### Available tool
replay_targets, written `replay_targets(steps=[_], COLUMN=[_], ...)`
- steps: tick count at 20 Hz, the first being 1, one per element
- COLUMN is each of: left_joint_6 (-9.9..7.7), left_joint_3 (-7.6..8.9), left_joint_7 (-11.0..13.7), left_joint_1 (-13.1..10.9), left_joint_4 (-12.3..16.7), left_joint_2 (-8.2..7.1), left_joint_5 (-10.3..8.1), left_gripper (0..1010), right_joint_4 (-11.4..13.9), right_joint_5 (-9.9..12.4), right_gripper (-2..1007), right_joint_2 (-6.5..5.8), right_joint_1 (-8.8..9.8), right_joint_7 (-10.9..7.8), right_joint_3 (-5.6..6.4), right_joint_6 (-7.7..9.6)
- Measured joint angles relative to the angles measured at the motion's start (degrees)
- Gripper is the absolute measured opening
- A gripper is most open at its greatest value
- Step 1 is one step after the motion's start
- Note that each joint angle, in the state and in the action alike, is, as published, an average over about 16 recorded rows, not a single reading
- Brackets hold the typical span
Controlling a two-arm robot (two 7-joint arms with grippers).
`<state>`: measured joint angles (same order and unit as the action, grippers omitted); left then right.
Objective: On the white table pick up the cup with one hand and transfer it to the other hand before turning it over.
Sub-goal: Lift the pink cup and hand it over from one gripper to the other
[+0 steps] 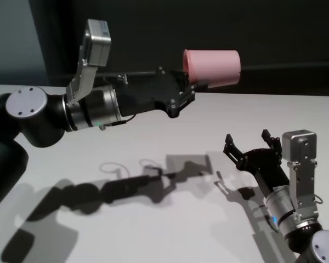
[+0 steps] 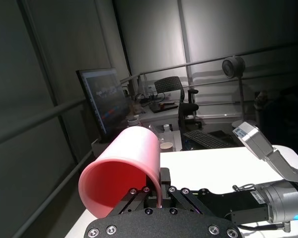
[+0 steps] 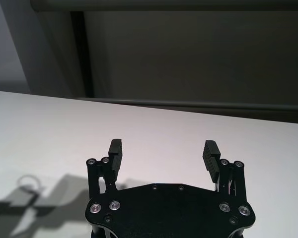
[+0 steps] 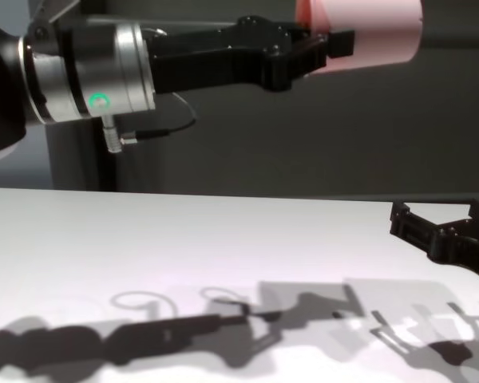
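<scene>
The pink cup (image 1: 213,67) (image 4: 367,32) lies on its side high above the white table (image 1: 153,126), its mouth turned toward my left arm. My left gripper (image 1: 189,86) (image 4: 335,44) is shut on the cup's rim wall. In the left wrist view the cup (image 2: 121,171) shows its open mouth, with the left gripper (image 2: 159,191) pinching the right edge of the rim. My right gripper (image 1: 248,143) (image 3: 163,153) (image 4: 441,217) hovers low over the table at the right, below and to the right of the cup. It is open with nothing between its fingers.
Both arms cast shadows on the table (image 4: 144,239) below the cup. A dark wall runs behind the table's far edge (image 3: 188,106). A monitor (image 2: 104,101) and an office chair (image 2: 176,94) stand far off beyond the table.
</scene>
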<state>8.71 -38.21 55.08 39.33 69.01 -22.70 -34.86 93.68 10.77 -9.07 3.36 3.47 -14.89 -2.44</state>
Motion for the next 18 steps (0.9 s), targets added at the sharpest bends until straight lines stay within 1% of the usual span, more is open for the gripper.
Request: replay_targets(steps=[8,18], left_joint_6=[0.27,0.61], left_joint_3=[-2.06,-3.30], left_joint_7=[1.78,4.14], left_joint_1=[0.75,1.57], left_joint_4=[-1.04,-2.32], left_joint_2=[0.50,0.65], left_joint_5=[0.68,0.50], left_gripper=[49,49], right_joint_4=[0.00,0.00], right_joint_5=[0.00,0.00], right_gripper=[1000,1000], right_joint_2=[0.00,0.00], right_joint_1=[0.00,0.00], right_joint_7=[0.00,0.00], right_joint_3=[0.00,0.00], right_joint_6=[0.00,0.00])
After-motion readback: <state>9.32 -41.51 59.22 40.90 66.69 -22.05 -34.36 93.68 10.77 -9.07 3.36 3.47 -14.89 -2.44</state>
